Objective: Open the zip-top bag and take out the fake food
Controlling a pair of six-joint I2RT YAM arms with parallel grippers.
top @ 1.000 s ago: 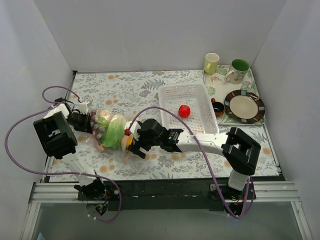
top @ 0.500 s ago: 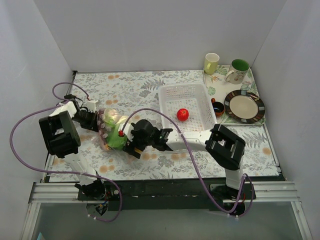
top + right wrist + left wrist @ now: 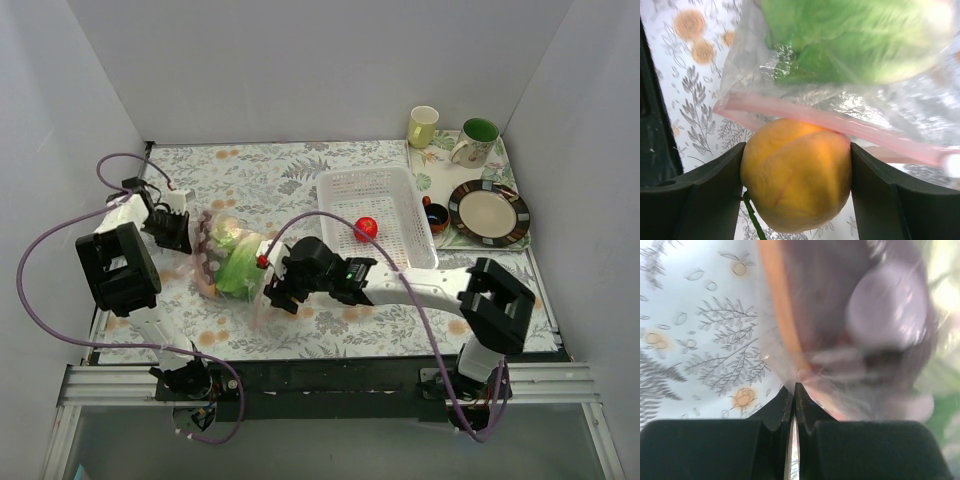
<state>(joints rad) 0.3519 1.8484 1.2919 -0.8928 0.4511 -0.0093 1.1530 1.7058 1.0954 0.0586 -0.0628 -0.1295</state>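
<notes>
The clear zip-top bag (image 3: 225,262) lies at the table's left middle with green lettuce (image 3: 238,268) and other toy food inside. My left gripper (image 3: 178,232) is shut on the bag's far-left end; in the left wrist view (image 3: 794,390) the jaws pinch the plastic (image 3: 850,340). My right gripper (image 3: 272,296) is at the bag's mouth, shut on an orange-yellow fruit (image 3: 796,175) just below the pink zip strip (image 3: 840,125). The lettuce (image 3: 850,35) shows through the plastic above it. A red round piece (image 3: 366,228) lies in the white basket (image 3: 345,185).
A tray at the back right holds a yellow-green cup (image 3: 423,126), a green-lined mug (image 3: 475,142), a striped plate (image 3: 488,212) and a small dark bowl (image 3: 435,213). White walls enclose the table on three sides.
My right gripper has stayed nearly in place with the fruit. The left gripper and bag end have shifted slightly toward the back. The bag has stayed about the same length.
</notes>
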